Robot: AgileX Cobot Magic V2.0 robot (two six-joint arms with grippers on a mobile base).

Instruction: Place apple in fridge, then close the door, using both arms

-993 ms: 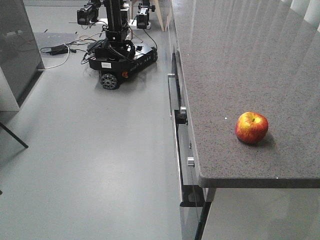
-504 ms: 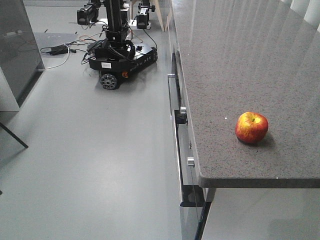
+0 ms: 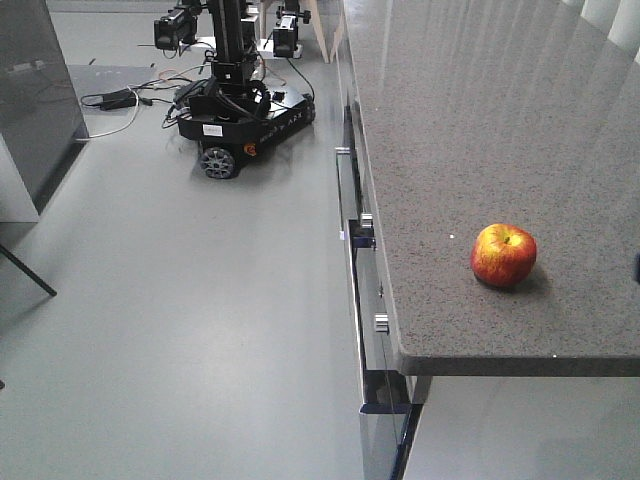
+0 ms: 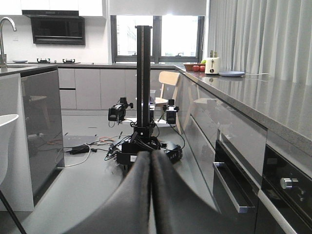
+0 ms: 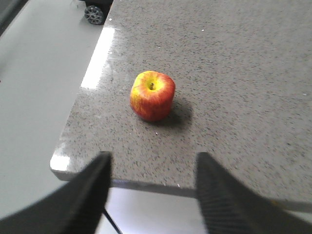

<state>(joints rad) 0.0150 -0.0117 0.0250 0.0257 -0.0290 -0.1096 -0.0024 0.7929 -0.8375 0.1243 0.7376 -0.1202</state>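
The apple (image 3: 503, 255), red with yellow patches, stands stem up on the speckled grey counter (image 3: 470, 120), close to its front corner. In the right wrist view the apple (image 5: 152, 95) lies ahead of my right gripper (image 5: 153, 158), which is open and empty and hovers over the counter's near edge. A dark sliver of that arm (image 3: 637, 267) shows at the right edge of the front view. My left gripper (image 4: 150, 156) is shut with nothing in it and points down the kitchen aisle above the floor. The fridge and its door are out of view.
A small wheeled black robot with a mast (image 3: 235, 110) stands on the floor amid cables (image 3: 115, 100). Drawer fronts with metal handles (image 3: 343, 190) run below the counter. A dark grey island (image 3: 35, 100) is at the left. A toaster (image 4: 211, 65) stands at the counter's far end.
A dark sliver of my right arm has come in at the right edge of the front view. The apple has not moved.
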